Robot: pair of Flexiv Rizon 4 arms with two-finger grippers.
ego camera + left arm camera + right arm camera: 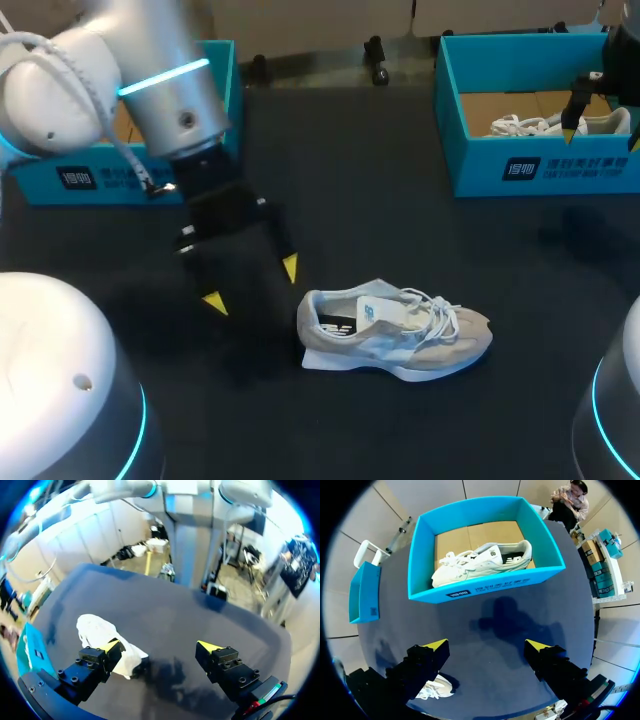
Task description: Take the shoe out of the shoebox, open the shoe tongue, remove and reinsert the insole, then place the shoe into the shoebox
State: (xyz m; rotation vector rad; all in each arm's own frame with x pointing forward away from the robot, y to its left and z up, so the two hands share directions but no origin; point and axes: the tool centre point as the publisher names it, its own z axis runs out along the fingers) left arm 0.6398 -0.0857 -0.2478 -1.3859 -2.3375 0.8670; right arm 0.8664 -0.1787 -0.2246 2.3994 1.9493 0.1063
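The shoe (pixel 395 335) is laid well apart from the shoebox (pixel 540 165), so tongue (pixel 378 312), insole and return are judged outstanding; left gripper (pixel 252 285) and right gripper (pixel 487 645) are held spread, empty.

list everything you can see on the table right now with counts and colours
shoe on the table: 1, beige and white, mid-table, laces loose
shoe in the box: 1, white, lying inside the right shoebox
right shoebox: 1, teal with brown cardboard floor, far right of the table
left shoebox: 1, teal, far left, partly hidden behind the left arm
table: 1, dark top
left gripper: 1, black with yellow tips, open and empty, beside the heel of the shoe on the table
right gripper: 1, black with yellow tips, open and empty, raised near the right shoebox
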